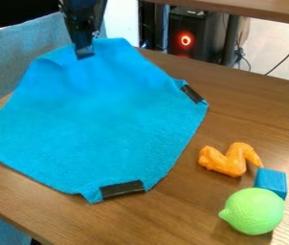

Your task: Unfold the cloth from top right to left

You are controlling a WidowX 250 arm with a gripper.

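The gripper (84, 51) hangs down at the upper left, shut on the top edge of the blue cloth (108, 115). Around that grip the cloth is raised and slopes down toward the viewer, while its lower part spreads over the wooden table. Black strips mark the cloth at its right corner, its left corner and its bottom corner. Near the bottom strip, a small bit of the edge sticks out in a point. What lies beneath the raised part is hidden.
Right of the cloth on the table (172, 215) lie an orange chicken-wing toy (229, 159), a blue block (272, 182) and a green lime toy (254, 211). A grey-blue fabric surface (19, 52) stands behind the table's left edge.
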